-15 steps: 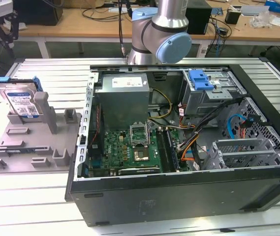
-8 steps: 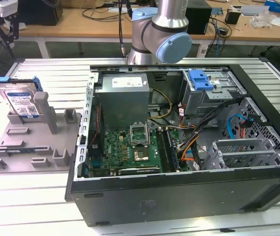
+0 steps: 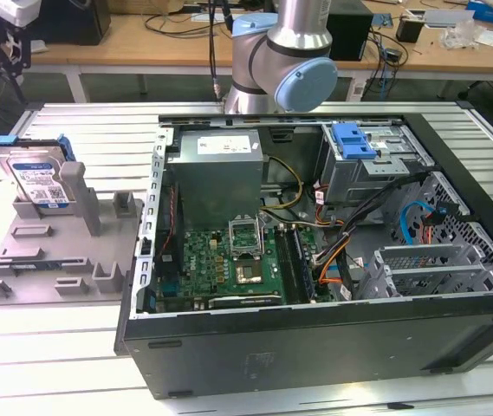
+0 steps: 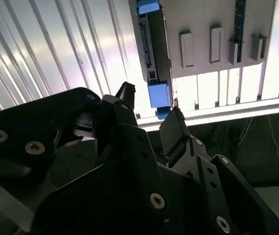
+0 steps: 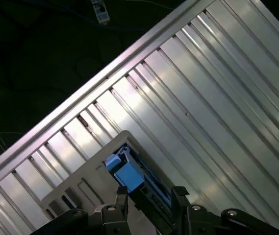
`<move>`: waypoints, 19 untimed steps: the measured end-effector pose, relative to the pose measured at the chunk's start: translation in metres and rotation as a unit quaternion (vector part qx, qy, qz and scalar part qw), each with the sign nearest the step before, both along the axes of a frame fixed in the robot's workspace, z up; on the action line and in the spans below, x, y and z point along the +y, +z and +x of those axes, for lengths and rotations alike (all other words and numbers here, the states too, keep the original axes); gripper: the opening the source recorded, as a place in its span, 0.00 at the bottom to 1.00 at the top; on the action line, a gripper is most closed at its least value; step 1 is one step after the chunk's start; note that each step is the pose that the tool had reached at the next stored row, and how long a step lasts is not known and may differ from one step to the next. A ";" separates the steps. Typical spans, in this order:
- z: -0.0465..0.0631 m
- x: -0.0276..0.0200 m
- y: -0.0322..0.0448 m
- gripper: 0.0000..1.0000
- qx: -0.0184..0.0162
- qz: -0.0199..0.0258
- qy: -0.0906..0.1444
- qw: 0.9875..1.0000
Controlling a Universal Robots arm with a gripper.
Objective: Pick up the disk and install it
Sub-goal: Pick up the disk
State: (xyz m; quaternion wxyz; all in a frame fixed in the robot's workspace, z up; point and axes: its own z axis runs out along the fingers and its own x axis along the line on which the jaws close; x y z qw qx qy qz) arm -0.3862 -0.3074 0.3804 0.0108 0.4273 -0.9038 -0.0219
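The exterior view sits high and well back, looking down over the open computer case (image 3: 315,260) and across the ribbed aluminium table (image 3: 81,121) toward the arm (image 3: 294,43). It takes in most of the bench. Both wrist views ride close behind the gripper (image 4: 151,105), peering steeply down past its spread fingers (image 5: 121,196), each from its own angle. All three share the disk (image 3: 38,178), its grey holder (image 3: 47,260) and the table's ribs.
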 end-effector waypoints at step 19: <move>0.000 0.0000 -0.0039 0.48 0.000 0.000 0.230 0.973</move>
